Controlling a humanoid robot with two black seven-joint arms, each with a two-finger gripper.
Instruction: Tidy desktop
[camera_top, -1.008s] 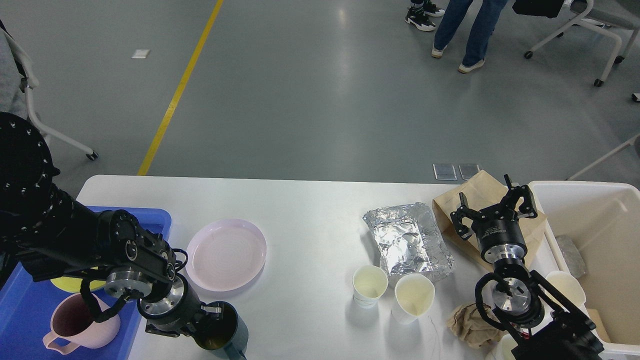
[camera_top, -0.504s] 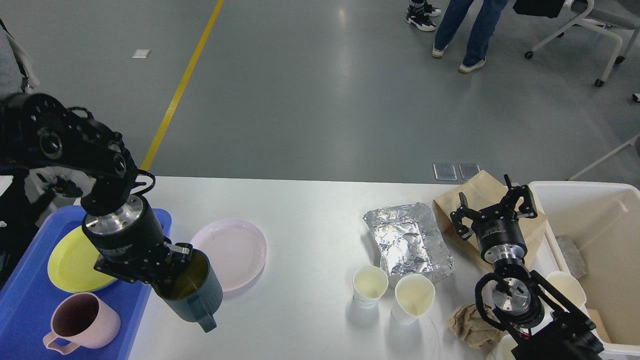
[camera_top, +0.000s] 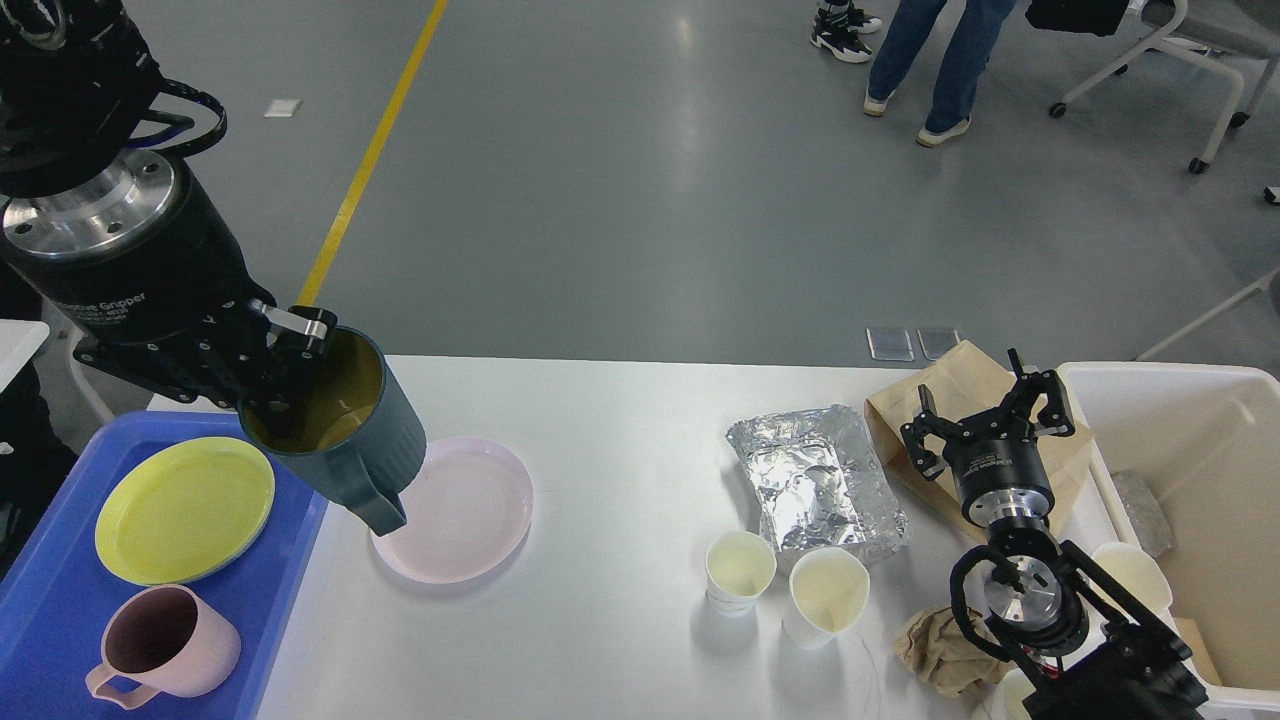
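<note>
The white desktop (camera_top: 620, 420) spans the view. High above its left end my left gripper (camera_top: 285, 375) is shut on the rim of a dark teal mug (camera_top: 345, 440), which hangs tilted over the edge of a pink plate (camera_top: 455, 510). My right gripper (camera_top: 985, 415) stands open with nothing between its fingers, above a brown paper bag (camera_top: 960, 385) at the right. A crumpled foil tray (camera_top: 815, 480), two paper cups (camera_top: 740, 570) (camera_top: 828, 592) and a crumpled brown napkin (camera_top: 935, 645) lie on the right half.
A blue tray (camera_top: 60, 610) at the left holds a yellow plate (camera_top: 185, 510) and a pink mug (camera_top: 165, 640). A cream bin (camera_top: 1200, 480) stands at the right edge with scraps inside. People's legs and chairs are on the floor beyond.
My left arm has lifted the teal mug from the table's front edge up and back, to high over the tray's edge and pink plate. The right arm has not moved.
</note>
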